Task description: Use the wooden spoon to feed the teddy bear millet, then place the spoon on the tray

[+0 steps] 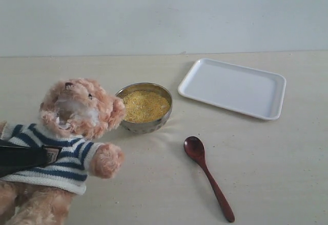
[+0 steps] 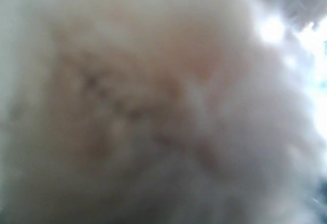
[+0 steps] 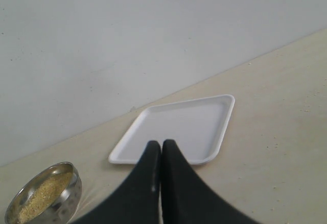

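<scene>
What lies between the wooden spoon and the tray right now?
Nothing: the exterior view shows only bare table between the wooden spoon and the tray.

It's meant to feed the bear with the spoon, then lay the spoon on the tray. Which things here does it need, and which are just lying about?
Needed for the job: teddy bear; millet in the metal bowl; wooden spoon; tray.

Just there: table; wall. No other loose item shows.
</scene>
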Motion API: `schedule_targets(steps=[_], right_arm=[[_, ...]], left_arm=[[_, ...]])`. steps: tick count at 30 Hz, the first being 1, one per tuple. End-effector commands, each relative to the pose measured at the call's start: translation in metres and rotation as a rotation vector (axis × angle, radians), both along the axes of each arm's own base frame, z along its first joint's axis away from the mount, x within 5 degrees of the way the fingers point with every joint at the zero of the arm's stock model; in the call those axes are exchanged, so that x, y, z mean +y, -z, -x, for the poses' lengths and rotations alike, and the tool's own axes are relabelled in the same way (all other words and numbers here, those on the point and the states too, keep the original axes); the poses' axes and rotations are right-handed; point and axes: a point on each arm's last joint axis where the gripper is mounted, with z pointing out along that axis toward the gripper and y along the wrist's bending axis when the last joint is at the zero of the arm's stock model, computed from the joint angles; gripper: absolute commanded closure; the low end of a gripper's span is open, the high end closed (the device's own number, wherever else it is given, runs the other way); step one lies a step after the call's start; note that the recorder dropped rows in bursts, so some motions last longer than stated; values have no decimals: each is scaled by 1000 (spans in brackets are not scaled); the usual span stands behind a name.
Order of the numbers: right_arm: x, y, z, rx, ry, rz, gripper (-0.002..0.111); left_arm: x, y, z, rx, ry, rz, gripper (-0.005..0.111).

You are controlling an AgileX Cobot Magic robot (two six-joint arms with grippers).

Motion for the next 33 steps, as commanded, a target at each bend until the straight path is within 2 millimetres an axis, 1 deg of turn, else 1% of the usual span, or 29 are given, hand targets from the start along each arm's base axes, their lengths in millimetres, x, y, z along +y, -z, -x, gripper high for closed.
schedule_targets(steps=[1,4,16,25,33], right_arm=[[0,1,0,1,1,14,108],[0,1,0,1,1,14,108],[0,1,0,1,1,16,108],[0,1,0,1,1,16,108],[0,1,0,1,1,16,108]], left_arm=[[5,15,6,90,-101,-111,101],[7,21,10,109,-118,-155,101],[7,21,10,93,-106,-160,101],[9,23,9,61,-92,-209,101],[9,23,9,57,-89,-212,101]])
